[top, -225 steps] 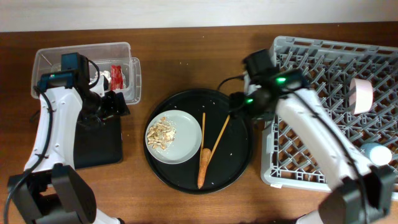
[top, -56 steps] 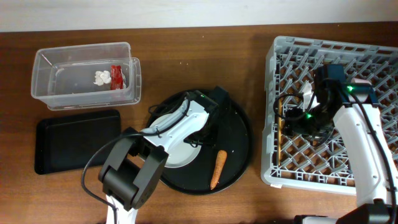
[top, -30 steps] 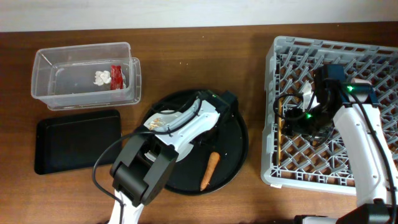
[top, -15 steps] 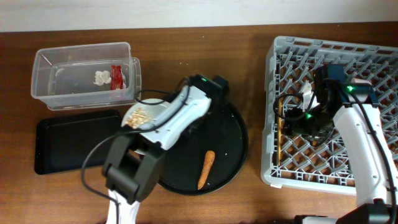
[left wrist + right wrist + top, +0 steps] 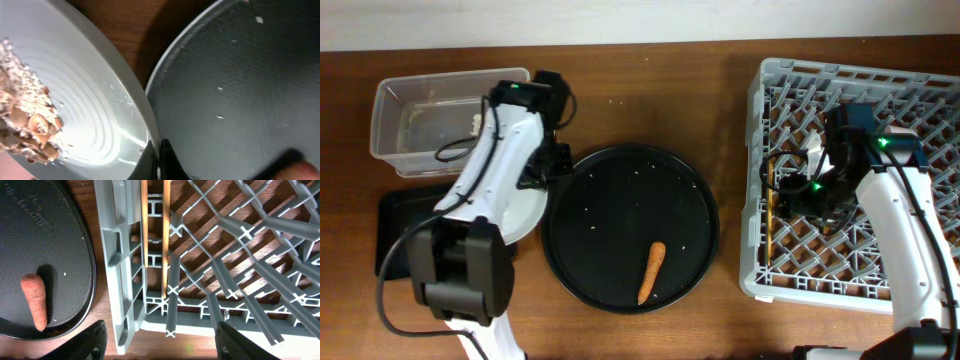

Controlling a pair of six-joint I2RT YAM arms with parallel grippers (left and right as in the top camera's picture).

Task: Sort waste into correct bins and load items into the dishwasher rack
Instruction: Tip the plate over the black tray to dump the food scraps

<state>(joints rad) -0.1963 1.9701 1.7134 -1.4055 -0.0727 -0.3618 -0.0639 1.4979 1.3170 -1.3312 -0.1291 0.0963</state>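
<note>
My left gripper [image 5: 157, 161] is shut on the rim of the pale grey-green plate [image 5: 80, 110], which carries beige food scraps [image 5: 22, 122] and is tilted. In the overhead view the plate [image 5: 520, 208] hangs past the round black tray's left edge, over the right end of the shallow black bin [image 5: 395, 232] and just below the clear tub [image 5: 430, 125]. The orange carrot [image 5: 651, 272] lies on the round tray. My right gripper [image 5: 165, 347] stands open over the dishwasher rack's [image 5: 880, 110] left front corner, holding nothing. Two thin wooden sticks [image 5: 164, 245] lie inside the rack along its left wall.
The big round black tray [image 5: 620, 215] sits mid-table with a few crumbs on it. A bit of white tissue [image 5: 477, 123] shows in the clear tub beside my left arm. Bare wooden tabletop [image 5: 650, 100] separates the round tray from the rack.
My left gripper has lifted the plate with the scraps off the round tray and swung it left towards the bins. The carrot shifted slightly on the tray. The right arm moved from the round tray to over the rack.
</note>
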